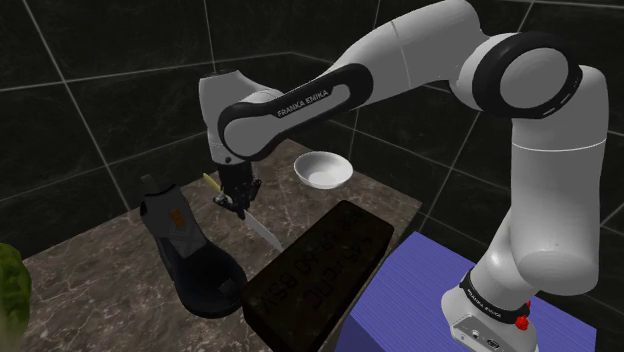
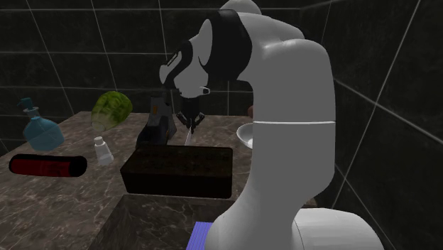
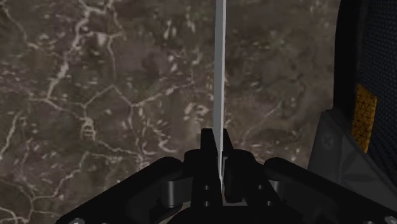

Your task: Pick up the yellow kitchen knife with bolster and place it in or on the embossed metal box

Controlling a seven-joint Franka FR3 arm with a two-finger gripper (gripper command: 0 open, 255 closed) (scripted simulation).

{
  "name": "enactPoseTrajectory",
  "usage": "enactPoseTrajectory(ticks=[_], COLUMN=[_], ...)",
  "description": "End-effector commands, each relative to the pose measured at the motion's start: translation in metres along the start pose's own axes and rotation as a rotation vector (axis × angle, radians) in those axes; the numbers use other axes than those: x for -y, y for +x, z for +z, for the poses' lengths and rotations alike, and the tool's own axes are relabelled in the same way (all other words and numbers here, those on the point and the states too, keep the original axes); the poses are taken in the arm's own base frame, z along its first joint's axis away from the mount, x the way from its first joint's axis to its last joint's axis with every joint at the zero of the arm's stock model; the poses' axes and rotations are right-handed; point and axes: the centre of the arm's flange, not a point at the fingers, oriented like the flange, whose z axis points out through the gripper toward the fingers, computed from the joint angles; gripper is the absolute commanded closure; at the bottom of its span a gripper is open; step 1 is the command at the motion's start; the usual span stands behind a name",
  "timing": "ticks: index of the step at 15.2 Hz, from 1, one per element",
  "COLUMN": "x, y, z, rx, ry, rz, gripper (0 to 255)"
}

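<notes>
boot (image 1: 190,255): black, standing on the counter (image 1: 95,285), just left of the knife.
knife (image 1: 260,231): up off the counter, tilted, yellow handle high, blade slanting down.
tool (image 1: 238,207): pinched narrow on the thin blade, holding it.
box (image 1: 320,265): dark, embossed, close by at the right, nothing in it yet.
handling: light, stiff, slick steel I'd guess, so it could pivot in this pinch.

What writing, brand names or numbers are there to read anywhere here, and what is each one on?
"FRANKA EMIKA": on the dark band of the white robot arm.
Raised lettering on the dark rectangular box's lid: too blurred to read.
Print on the arm's base collar: too small to read.
On the black boot, the orange patch: no readable marks.
No writing visible on the yellow-handled kitchen knife clasped in the black pincer.
</notes>
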Motion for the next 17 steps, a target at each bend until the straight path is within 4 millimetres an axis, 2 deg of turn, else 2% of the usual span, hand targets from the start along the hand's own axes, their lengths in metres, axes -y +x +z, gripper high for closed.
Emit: enactPoseTrajectory(ticks=[1, 17], x=[0.0, 0.002], y=[-0.001, -0.009], z=[-0.01, -0.094], rx=[0.0, 0.0], ry=[0.0, 0.0], rz=[0.0, 0.0], gripper=[255, 255])
